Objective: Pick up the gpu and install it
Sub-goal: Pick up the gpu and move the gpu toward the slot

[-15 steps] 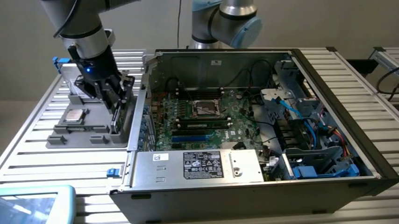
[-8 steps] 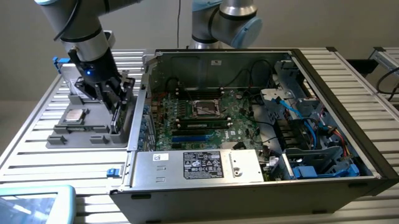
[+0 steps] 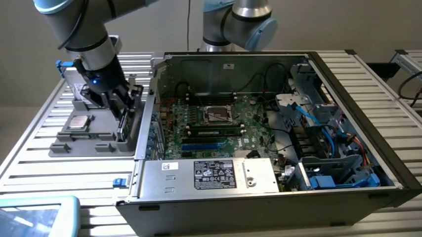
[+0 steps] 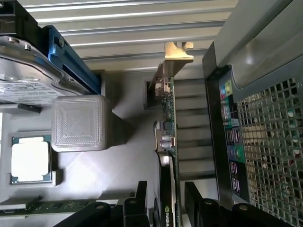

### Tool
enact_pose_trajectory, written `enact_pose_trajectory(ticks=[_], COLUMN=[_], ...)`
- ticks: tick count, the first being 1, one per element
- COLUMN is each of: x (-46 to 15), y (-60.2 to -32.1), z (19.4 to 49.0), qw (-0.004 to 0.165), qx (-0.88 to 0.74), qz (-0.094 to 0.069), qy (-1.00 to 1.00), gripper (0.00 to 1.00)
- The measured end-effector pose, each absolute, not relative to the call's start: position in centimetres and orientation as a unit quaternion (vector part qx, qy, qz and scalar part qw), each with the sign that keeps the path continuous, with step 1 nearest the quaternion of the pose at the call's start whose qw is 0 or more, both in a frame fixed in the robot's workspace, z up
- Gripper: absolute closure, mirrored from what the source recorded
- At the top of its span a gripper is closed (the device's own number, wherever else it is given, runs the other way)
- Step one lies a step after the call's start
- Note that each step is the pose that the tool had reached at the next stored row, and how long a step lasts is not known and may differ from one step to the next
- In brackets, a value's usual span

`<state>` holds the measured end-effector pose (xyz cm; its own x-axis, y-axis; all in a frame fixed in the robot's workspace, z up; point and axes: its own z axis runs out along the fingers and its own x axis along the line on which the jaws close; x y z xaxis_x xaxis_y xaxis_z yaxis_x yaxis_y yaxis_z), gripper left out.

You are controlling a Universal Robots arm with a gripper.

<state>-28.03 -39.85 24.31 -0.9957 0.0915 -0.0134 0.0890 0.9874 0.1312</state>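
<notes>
Straddling the upright gpu (image 4: pixel 168 118) (black face, green board, metal bracket), claw (image 4: pixel 166 187) released, not clamped.

UR arm (image 3: pixel 92 47), upper left of frame: silver-grey tube sections, fat round joints w/ pale-blue end caps, black ring bands btwn segments. Thin black cable (image 3: pixel 80 22) runs along the link nr the top edge. More of the arm at top centre: grey joint housings, another pale-blue cap, polished metal tube. Wrist end goes dark, w/ a small blue light (image 3: pixel 98 81) glowing on it. Gripper (image 3: pixel 122 106) below that is all black, boxy body. Wrist view: gripper (image 4: pixel 168 210) matte black, angular slab-like fingers (image 4: pixel 199 208), round bolt heads (image 4: pixel 206 202) set along the base.
</notes>
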Motion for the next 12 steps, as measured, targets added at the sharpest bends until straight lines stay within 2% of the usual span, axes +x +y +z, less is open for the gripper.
enact_pose_trajectory(ticks=[12], x=[-27.78], y=[-39.88], z=[23.65], qw=[0.005], qx=[0.046], qz=[0.066], qy=[0.997], gripper=[0.55])
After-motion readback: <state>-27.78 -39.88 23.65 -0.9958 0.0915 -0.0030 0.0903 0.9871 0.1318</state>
